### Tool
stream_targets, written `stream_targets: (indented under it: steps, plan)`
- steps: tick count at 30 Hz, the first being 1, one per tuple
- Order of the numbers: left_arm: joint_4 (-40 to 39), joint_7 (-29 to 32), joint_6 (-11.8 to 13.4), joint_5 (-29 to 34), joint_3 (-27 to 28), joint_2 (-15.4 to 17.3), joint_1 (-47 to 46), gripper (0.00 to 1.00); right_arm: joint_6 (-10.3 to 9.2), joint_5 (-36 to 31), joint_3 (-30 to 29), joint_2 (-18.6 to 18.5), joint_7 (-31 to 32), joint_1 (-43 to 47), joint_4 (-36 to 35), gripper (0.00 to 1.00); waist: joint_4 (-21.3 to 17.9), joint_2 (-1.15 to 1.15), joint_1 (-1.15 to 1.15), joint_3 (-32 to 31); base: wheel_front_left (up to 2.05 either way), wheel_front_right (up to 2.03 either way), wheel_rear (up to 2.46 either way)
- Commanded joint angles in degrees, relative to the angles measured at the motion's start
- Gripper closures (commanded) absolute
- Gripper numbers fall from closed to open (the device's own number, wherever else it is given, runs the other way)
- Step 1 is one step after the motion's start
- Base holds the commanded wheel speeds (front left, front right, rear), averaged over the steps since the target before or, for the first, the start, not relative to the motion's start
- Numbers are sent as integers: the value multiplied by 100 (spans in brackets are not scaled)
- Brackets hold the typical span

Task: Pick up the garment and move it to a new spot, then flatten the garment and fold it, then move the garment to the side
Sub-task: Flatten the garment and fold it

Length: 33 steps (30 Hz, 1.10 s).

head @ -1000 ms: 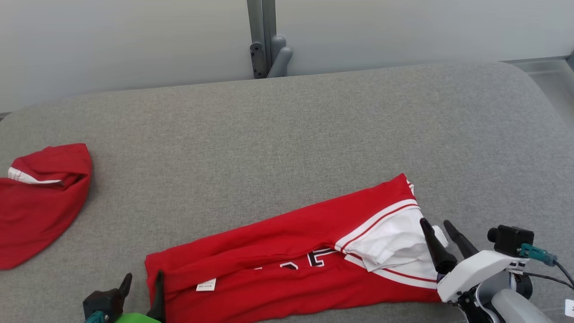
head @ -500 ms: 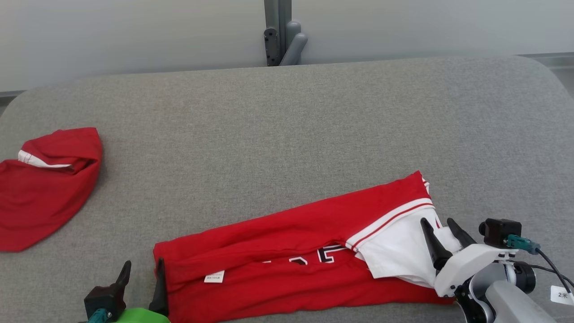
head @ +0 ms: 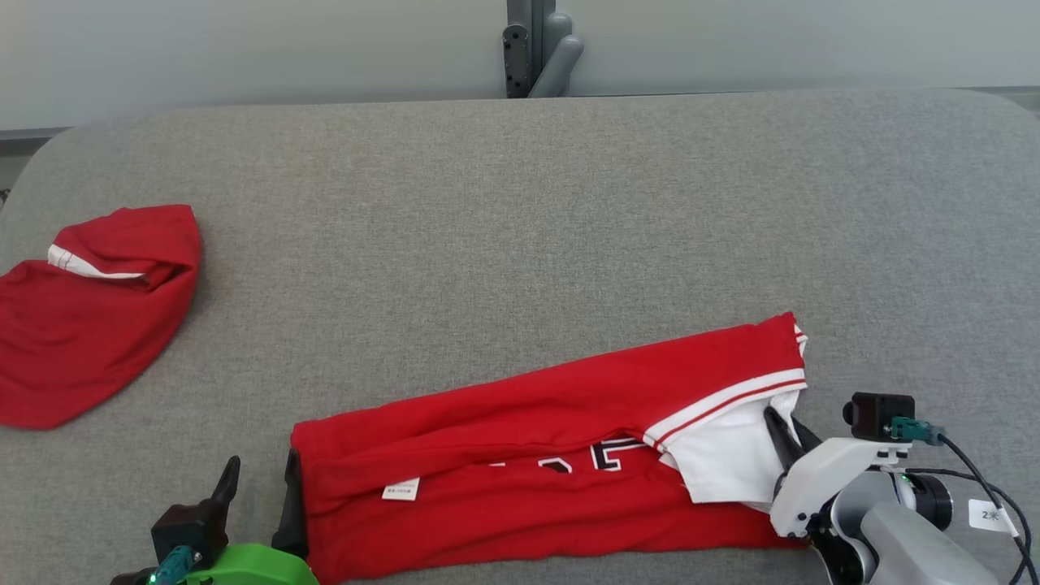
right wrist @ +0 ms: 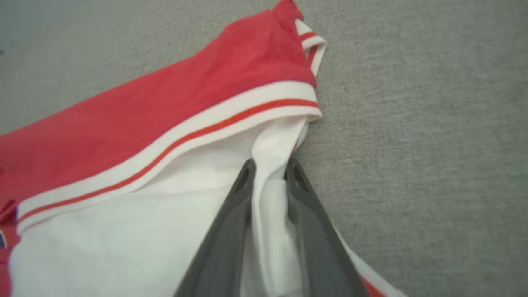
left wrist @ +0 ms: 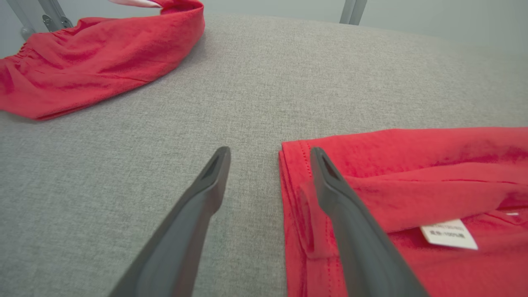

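Grey upholstery (head: 520, 203) holds garment (head: 528, 422), pinched by right end effector (right wrist: 270, 167).

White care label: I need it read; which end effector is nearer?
Left. The left end effector stands open at the hem, near the care label; the right end effector grips the white sleeve at the garment's far end.

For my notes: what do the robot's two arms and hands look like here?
Left hand: two long dark tapered fingers, black base, bright green casing. Right hand: same dark fingers on a white housing, black camera with teal plug, black cable, white tag.
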Motion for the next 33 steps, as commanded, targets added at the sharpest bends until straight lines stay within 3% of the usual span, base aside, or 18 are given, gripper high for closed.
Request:
stream_targets:
  steps: [1, 6, 14, 20, 23, 28, 33]
  plan:
    - [-19, 0, -8, -16, 35, -1, -95, 0, 3, 66, 162, 143, 148, 122, 146, 100, 11, 0, 0, 22, 0, 0, 0]
    - [-30, 0, -26, -89, 1, -4, -148, 0, -11, 325, 44, -45, -105, -107, 376, 100, 17, 0, 0, 72, 0, 0, 0]
    - [35, 0, -37, -168, -50, -2, -181, 0, -36, 581, -744, -502, -404, -375, 805, 100, 10, 0, 0, 108, 0, 0, 0]
    - [78, 0, -47, -164, -34, -1, -73, 0, -3, 274, -1576, -851, -419, -501, 826, 100, -113, 0, 0, 87, 0, 0, 0]
    - [91, 0, -43, -145, -68, -1, -38, 0, -2, -144, -1906, -837, -418, -446, 595, 100, -196, 0, 0, 51, 0, 0, 0]
    - [112, 1, -47, -171, -151, 0, 3, 0, 0, -654, -1721, -590, -417, -234, -173, 100, -326, 0, 0, -70, 0, 0, 0]
    - [138, 0, -49, -262, -283, 1, 56, 0, 2, -786, -894, -274, -374, 40, -1053, 100, -422, 0, 0, -218, 0, 0, 0]
